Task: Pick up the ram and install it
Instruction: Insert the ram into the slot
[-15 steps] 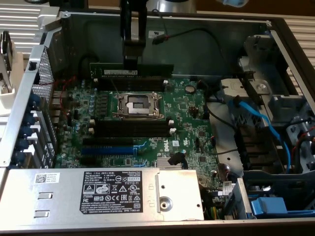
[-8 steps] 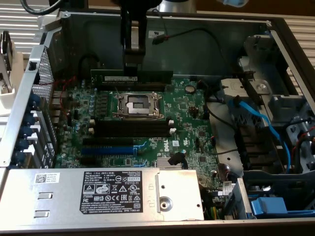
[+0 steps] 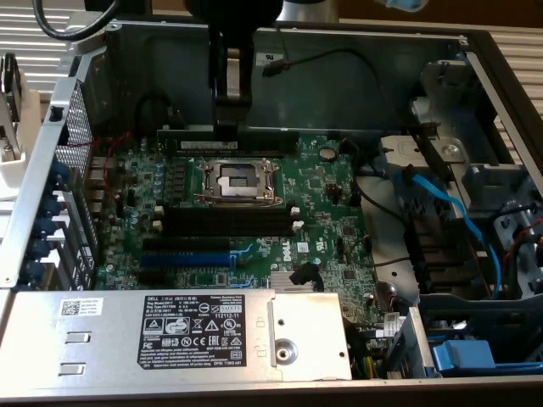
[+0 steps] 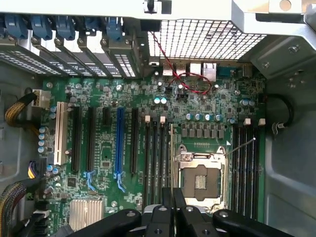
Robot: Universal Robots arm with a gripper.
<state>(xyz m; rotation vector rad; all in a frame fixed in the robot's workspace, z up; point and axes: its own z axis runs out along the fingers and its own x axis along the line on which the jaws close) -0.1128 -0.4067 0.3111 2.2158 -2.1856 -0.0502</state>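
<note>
The gripper (image 3: 231, 123) hangs from above inside an open computer case (image 3: 280, 59), over the far part of the green motherboard (image 3: 327, 212). Its two fingers are pressed onto the ram (image 3: 263, 134) and pinch it near the middle of its length. The ram is a long, dark stick that lies level and runs along the far wall of the case, beyond the processor socket (image 3: 236, 180) in the exterior view. In the wrist view the ram (image 4: 171, 158) is seen edge-on as a thin line that starts between the fingers of the gripper (image 4: 172, 193). This line runs parallel to the black memory slots (image 4: 155, 158) and lies between them and the socket (image 4: 201, 178). I cannot tell if the lower edge of the ram touches the board or a slot. The blue expansion slot (image 3: 185, 259) lies nearer to the exterior camera, close to the grey power supply (image 3: 170, 335). On the exterior view's right, a blue cable (image 3: 450, 212) crosses the drive bay, well apart from the gripper.
</note>
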